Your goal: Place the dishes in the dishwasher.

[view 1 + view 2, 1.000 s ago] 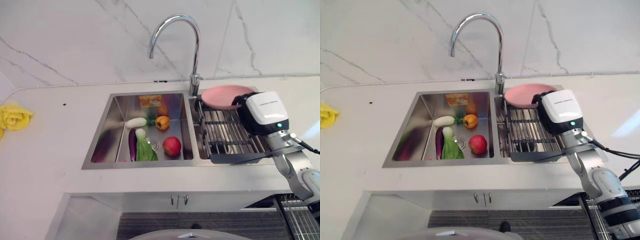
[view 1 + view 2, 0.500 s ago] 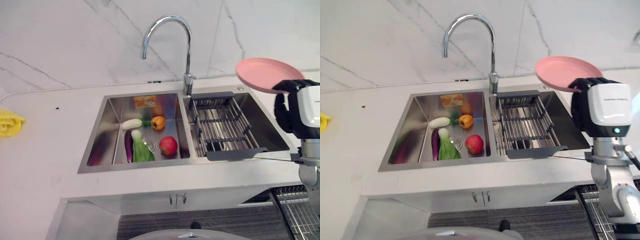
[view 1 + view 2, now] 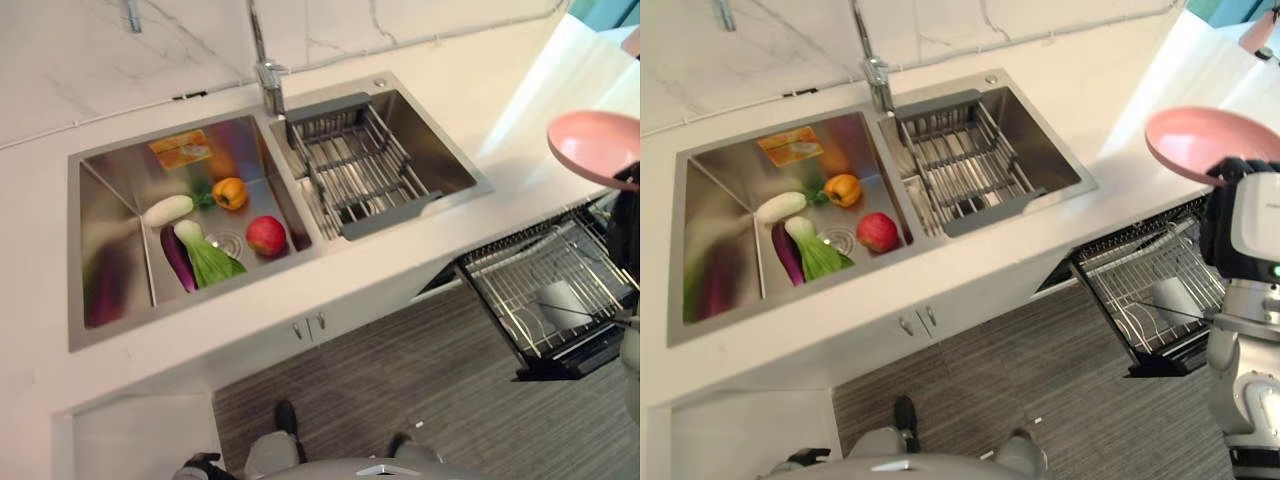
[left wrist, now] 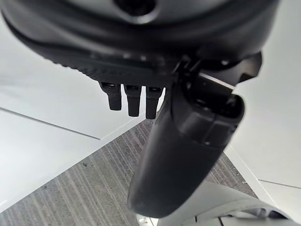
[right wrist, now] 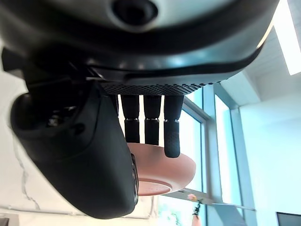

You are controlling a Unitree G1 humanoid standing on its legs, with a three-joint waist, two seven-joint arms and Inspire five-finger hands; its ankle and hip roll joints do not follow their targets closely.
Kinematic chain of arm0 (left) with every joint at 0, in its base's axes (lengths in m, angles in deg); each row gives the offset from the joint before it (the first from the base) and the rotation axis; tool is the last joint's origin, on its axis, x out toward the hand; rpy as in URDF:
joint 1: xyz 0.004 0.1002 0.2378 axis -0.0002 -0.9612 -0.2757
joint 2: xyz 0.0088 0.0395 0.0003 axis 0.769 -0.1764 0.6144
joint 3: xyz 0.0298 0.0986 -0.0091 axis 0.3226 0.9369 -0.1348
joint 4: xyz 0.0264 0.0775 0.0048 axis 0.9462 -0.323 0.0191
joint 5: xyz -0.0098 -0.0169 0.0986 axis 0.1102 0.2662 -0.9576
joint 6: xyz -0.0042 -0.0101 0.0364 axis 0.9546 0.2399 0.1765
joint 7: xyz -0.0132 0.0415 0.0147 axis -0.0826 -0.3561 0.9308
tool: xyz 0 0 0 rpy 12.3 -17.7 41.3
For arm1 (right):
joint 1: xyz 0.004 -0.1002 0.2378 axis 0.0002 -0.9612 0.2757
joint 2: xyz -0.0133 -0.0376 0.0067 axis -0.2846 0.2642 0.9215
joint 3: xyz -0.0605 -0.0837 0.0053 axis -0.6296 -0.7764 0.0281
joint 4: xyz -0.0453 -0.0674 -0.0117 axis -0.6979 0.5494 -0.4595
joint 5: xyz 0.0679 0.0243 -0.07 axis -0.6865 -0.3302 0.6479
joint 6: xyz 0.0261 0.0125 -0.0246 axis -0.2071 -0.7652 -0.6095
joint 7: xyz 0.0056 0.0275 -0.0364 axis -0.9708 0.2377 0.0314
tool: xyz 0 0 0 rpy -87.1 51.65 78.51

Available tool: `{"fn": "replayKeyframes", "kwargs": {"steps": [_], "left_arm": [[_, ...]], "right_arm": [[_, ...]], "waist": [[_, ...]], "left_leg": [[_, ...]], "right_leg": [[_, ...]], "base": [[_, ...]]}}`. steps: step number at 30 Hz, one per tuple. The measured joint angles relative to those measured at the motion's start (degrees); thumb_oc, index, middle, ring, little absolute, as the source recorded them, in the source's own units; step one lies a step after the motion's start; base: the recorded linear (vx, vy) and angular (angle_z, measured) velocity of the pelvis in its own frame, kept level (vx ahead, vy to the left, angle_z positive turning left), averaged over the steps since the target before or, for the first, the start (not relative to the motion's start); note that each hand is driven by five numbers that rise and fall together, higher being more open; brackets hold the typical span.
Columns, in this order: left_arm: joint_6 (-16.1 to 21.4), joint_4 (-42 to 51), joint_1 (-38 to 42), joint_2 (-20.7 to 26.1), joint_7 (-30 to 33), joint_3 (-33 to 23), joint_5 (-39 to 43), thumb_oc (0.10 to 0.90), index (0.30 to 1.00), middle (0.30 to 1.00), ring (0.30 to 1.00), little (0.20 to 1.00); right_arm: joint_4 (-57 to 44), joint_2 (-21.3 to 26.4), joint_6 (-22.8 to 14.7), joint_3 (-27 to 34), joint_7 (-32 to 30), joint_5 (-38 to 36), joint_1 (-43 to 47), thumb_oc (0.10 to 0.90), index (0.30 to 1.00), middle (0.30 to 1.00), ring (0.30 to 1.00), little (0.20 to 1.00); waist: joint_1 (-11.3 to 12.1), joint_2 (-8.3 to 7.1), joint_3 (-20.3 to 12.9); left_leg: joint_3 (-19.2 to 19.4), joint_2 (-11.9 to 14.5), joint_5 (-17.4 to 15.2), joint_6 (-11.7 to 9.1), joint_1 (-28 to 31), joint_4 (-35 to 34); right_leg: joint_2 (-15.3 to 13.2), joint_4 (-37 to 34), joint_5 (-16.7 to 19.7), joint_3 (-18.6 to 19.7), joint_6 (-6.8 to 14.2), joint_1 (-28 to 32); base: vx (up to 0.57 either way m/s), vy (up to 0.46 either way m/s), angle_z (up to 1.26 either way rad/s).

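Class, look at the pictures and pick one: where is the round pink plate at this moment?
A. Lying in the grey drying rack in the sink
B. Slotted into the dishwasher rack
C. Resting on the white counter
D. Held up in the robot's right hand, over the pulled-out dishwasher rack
D: the round pink plate is pinched in the right hand, raised above the open wire dishwasher rack, touching neither rack nor counter.

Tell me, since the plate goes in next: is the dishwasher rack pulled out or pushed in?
Pulled out. The wire dishwasher rack juts over the floor beyond the counter edge, below the round pink plate pinched in the right hand.
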Motion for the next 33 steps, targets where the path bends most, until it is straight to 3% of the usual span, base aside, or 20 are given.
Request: {"fn": "replayKeyframes", "kwargs": {"steps": [1,4,6,10,13,15,16,17,18,19,20,22,25,33], "left_arm": [[0.11,1.48,-0.10,-0.59,-0.02,-0.92,0.33,0.800,0.900,0.900,0.900,0.900],[-0.81,0.25,-2.00,-3.34,0.02,-1.03,0.88,0.800,0.900,0.900,0.900,0.900],[-0.48,0.03,-4.64,-4.44,0.10,-0.55,2.48,0.800,0.900,0.900,0.900,0.900],[-1.19,-0.04,-6.35,-5.19,-0.05,2.49,2.52,0.800,0.900,0.900,0.900,0.900],[-1.21,-0.15,-6.73,-5.17,0.00,3.01,2.51,0.800,0.900,0.900,0.900,0.900],[-1.15,0.01,-6.38,-5.14,0.76,4.23,2.60,0.800,0.900,0.900,0.900,0.900],[-0.82,-0.06,-6.08,-4.66,0.87,5.08,2.83,0.800,0.900,0.900,0.900,0.900],[-0.55,-0.01,-5.85,-4.52,0.49,4.64,2.99,0.800,0.900,0.900,0.900,0.900],[-0.01,0.13,-5.47,-5.04,0.78,4.15,3.25,0.800,0.900,0.900,0.900,0.900],[0.07,0.08,-4.89,-5.84,0.97,3.82,3.35,0.800,0.900,0.900,0.900,0.900],[0.33,0.21,-4.22,-6.00,1.97,3.95,3.28,0.800,0.900,0.900,0.900,0.900],[0.76,0.33,-4.22,-5.15,2.33,4.18,3.17,0.800,0.900,0.900,0.900,0.900],[1.19,-0.05,-3.96,-4.96,1.96,4.12,3.05,0.800,0.900,0.900,0.900,0.900],[2.59,0.53,-4.39,-6.77,1.94,4.67,3.29,0.800,0.900,0.900,0.900,0.900]], "right_arm": [[0.01,0.84,-1.52,-1.19,0.06,1.85,2.57,0.400,0.300,0.300,0.300,0.300],[2.53,0.68,-1.01,-2.51,1.04,1.45,3.21,0.400,0.300,0.300,0.300,0.300],[2.85,1.84,-0.07,-1.42,1.25,1.40,1.84,0.400,0.300,0.300,0.300,0.300],[3.34,2.10,-0.08,-0.55,1.35,1.39,-0.36,0.400,0.300,0.300,0.300,0.300],[4.08,2.11,-2.07,-1.24,1.40,1.38,-0.83,0.400,0.300,0.300,0.300,0.300],[7.00,1.50,-2.87,-6.41,0.04,-0.42,0.97,0.400,0.300,0.300,0.300,0.300],[8.66,0.44,-3.15,-11.32,0.10,-1.71,3.61,0.400,0.300,0.300,0.300,0.300],[9.20,0.60,-3.98,-13.16,0.24,-2.18,4.60,0.400,0.300,0.300,0.300,0.300],[9.61,1.55,-4.95,-14.79,0.18,-2.81,5.57,0.400,0.300,0.300,0.300,0.300],[10.13,2.35,-5.75,-15.31,0.19,-2.88,6.02,0.400,0.300,0.300,0.300,0.300],[12.21,2.14,-6.19,-17.33,1.11,-2.91,5.03,0.400,0.300,0.300,0.300,0.300],[15.91,2.89,-7.23,-20.87,2.40,-2.82,5.69,0.400,0.300,0.300,0.300,0.300],[21.71,2.52,-7.81,-22.47,3.05,-2.89,7.49,0.400,0.300,0.300,0.300,0.300],[30.68,4.30,-5.09,-23.49,3.86,-2.92,15.17,0.400,0.300,0.300,0.300,0.300]], "waist": [[0.35,-0.56,-0.35],[-0.89,2.11,-2.59],[-3.22,3.90,-4.10],[-5.73,5.08,-4.99],[-6.53,5.23,-5.13],[-6.10,4.60,-4.64],[-4.70,3.51,-4.03],[-3.36,2.94,-4.09],[-1.97,3.66,-4.02],[-1.31,4.93,-3.72],[-1.76,5.72,-3.42],[-0.99,4.43,-2.55],[-0.39,4.17,-1.40],[-0.09,8.74,0.95]], "left_leg": [[-1.27,1.35,2.24,-2.27,-1.01,-1.06],[-2.99,3.93,5.94,-1.12,-0.20,-3.75],[-3.50,4.47,7.59,-2.68,-0.60,-3.53],[-4.65,5.84,9.01,-4.51,-0.12,-4.13],[-5.04,6.09,9.01,-4.50,0.79,-4.08],[-10.19,6.82,9.07,-4.52,0.69,-2.04],[-21.24,5.90,8.03,-5.15,-1.06,0.80],[-27.40,3.72,4.26,-7.75,-1.32,0.91],[-33.08,0.37,0.41,-9.54,-0.98,-0.86],[-34.11,-1.39,0.68,-8.71,-0.39,-1.96],[-31.25,-1.71,1.28,-7.89,-0.33,-4.27],[-30.10,-1.80,1.62,-7.59,0.75,-5.63],[-29.91,-1.49,3.40,-7.18,1.28,-8.28],[-30.16,-1.72,4.57,-7.42,-0.67,-8.03]], "right_leg": [[2.25,-6.17,-3.32,-0.07,0.60,2.05],[5.61,-6.01,-4.26,0.07,-0.32,2.11],[7.10,-6.91,-4.49,0.14,-1.01,2.35],[8.71,-7.39,-4.28,0.11,-1.72,3.10],[9.13,-8.09,-4.29,0.23,-1.73,4.39],[9.49,-6.84,-4.84,1.13,-3.62,3.86],[9.01,-5.66,-5.38,3.56,-7.82,2.04],[8.25,-6.50,-5.51,4.89,-9.57,1.05],[7.82,-7.48,-4.78,6.97,-9.44,-0.03],[8.09,-7.64,-4.09,7.66,-8.89,-0.59],[8.28,-7.99,-4.12,7.18,-7.21,-0.72],[7.69,-9.26,-4.85,7.34,-4.90,-0.41],[7.85,-9.82,-4.48,7.26,-4.19,-0.82],[7.85,-9.68,-4.12,6.83,-4.01,-2.06]], "base": [[0.07,-0.352,-0.53],[0.05,-0.272,-0.04],[0.05,-0.272,0.02],[0.03,-0.208,0.04],[-0.03,-0.211,0.00],[-0.10,-0.217,-0.35],[0.04,-0.047,-0.78],[0.05,-0.007,-1.03],[0.07,0.009,-0.91],[0.05,0.025,-0.39],[0.06,0.042,-0.12],[0.03,0.049,-0.09],[-0.01,0.071,-0.01],[-0.06,0.059,0.04]]}}
